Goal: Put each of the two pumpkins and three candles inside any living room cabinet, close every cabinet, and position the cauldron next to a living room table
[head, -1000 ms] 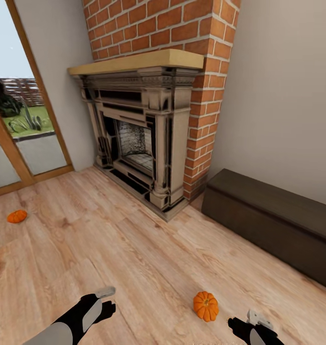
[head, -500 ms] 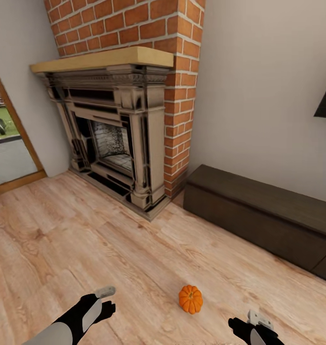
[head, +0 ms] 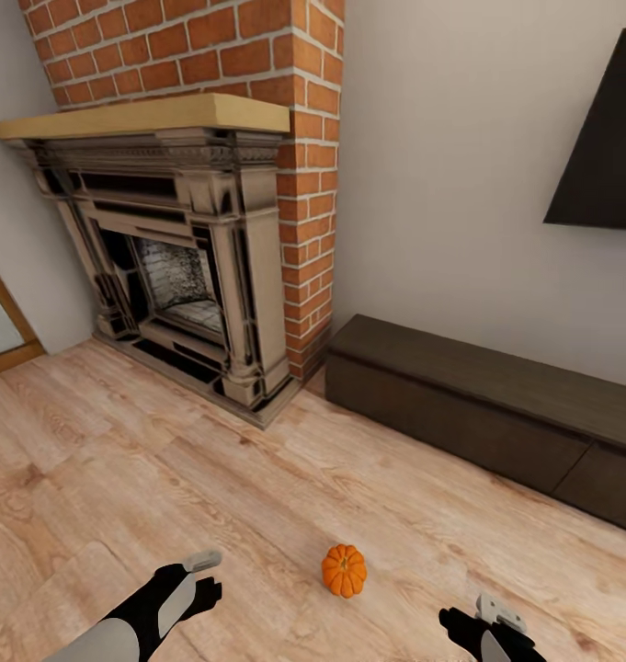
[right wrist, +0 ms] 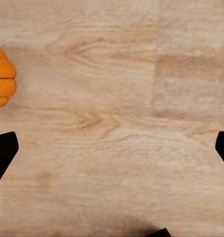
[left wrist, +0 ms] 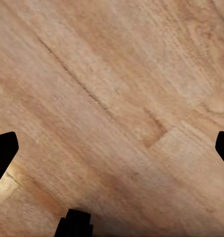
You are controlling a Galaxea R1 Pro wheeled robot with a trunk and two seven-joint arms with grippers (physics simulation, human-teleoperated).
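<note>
One small ribbed orange pumpkin [head: 344, 570] lies on the wood floor between my two arms, and its edge also appears as the pumpkin [right wrist: 1, 76] in the right wrist view. The long, low dark brown cabinet [head: 478, 414] stands against the wall beyond it, all fronts shut. My left gripper [head: 200, 575] hangs over bare floor left of the pumpkin. In its wrist view the left gripper [left wrist: 112, 148] is open and empty. My right gripper [head: 483, 618] sits low, right of the pumpkin. The right gripper [right wrist: 112, 148] is open too, with the pumpkin off to one side.
A brick chimney with an ornate fireplace [head: 179, 276] and pale mantel fills the back left. A dark flat panel [head: 602, 147] hangs on the wall above the cabinet. A wooden door frame [head: 5, 340] shows at the left edge. Open wood floor lies all around.
The whole view has swung to the right, so the camera moved. A second pumpkin and most of the glass door left the picture, and the wall panel came in. Both arms hold the same pose.
</note>
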